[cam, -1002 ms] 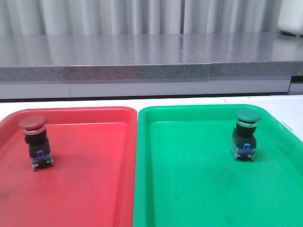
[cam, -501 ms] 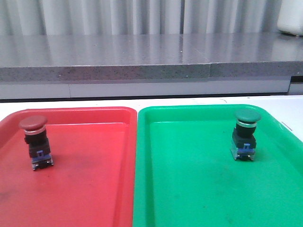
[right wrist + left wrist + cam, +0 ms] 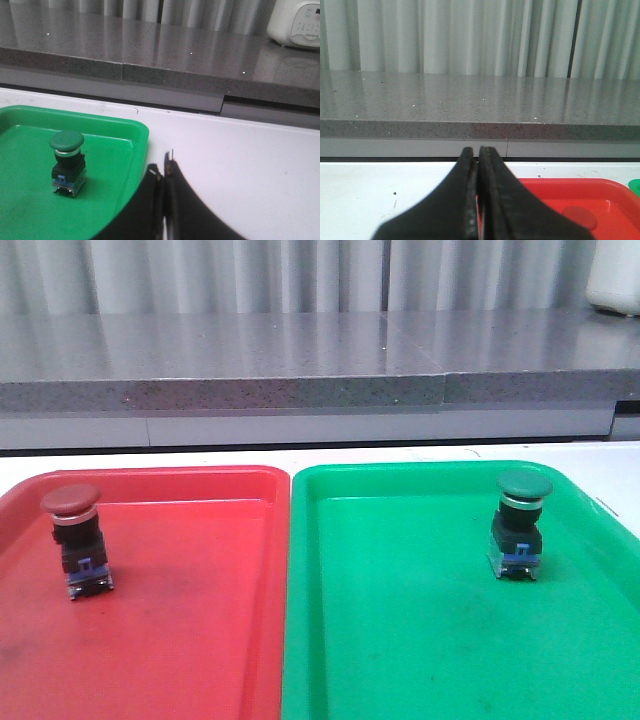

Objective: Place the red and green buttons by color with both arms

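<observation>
Red tray [image 3: 180, 640]: cut off by the front view's left and near edges; in the left wrist view only a far corner shows.
Green tray [image 3: 400, 640]: near and right parts run out of the front view.
Red button [image 3: 579, 218]: in the left wrist view only a blurred cap shows, body cut off.
White appliance [image 3: 295, 22]: cropped at the edge, markings too small to read.
Left gripper [image 3: 478, 152]: base blurred, out of frame.

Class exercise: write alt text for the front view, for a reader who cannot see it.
A red-capped push-button switch stands upright in a red plastic tray on the left, and a green-capped push-button switch stands upright in a green plastic tray on the right. The trays sit side by side on a white table; no robot tool shows.
</observation>
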